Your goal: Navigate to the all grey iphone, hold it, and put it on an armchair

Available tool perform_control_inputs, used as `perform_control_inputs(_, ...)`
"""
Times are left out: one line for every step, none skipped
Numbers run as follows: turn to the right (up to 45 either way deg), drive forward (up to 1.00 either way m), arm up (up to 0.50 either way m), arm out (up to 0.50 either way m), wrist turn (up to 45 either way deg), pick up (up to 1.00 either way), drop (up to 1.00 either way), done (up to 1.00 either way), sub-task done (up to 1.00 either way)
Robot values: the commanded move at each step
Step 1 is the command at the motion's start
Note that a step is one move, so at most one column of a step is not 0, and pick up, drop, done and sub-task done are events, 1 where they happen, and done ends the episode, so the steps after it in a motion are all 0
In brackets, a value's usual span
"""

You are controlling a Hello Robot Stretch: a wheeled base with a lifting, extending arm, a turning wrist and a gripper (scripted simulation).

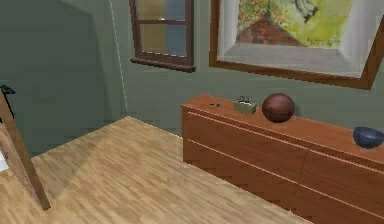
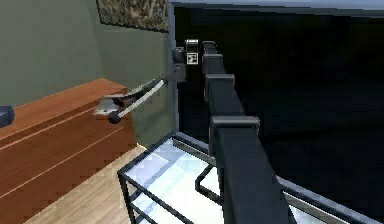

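Note:
In the arm side view my arm [image 2: 225,120] rises as a dark bar from the bottom edge to two white marked squares [image 2: 190,55]. Left of them the gripper [image 2: 112,110] reaches down-left, and its far end lies against the right end of a brown wooden dresser [image 2: 50,130]. A small pale grey patch [image 2: 104,101] sits at the fingers; I cannot tell what it is. Whether the gripper holds anything cannot be told.
A large black screen [image 2: 300,100] stands behind the arm, over a glass-topped stand [image 2: 165,180]. In the forward view the dresser [image 1: 260,150] runs along the green wall with a dark red ball [image 1: 278,107], a blue bowl [image 1: 368,136] and a small greenish thing [image 1: 243,102]. Wood floor [image 1: 110,170] lies open at the left.

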Motion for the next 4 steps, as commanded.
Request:
perform_control_inputs(0.0, 0.0, 0.0, 0.0, -27.0, 0.0, 0.0, 0.0, 0.0)
perform_control_inputs(0.0, 0.0, 0.0, -0.48, 0.0, 0.0, 0.0, 0.0, 0.0)
perform_control_inputs(-45.0, 0.0, 0.0, 0.0, 0.0, 0.0, 0.0, 0.0, 0.0)
perform_control_inputs(-45.0, 0.0, 0.0, 0.0, 0.0, 0.0, 0.0, 0.0, 0.0)
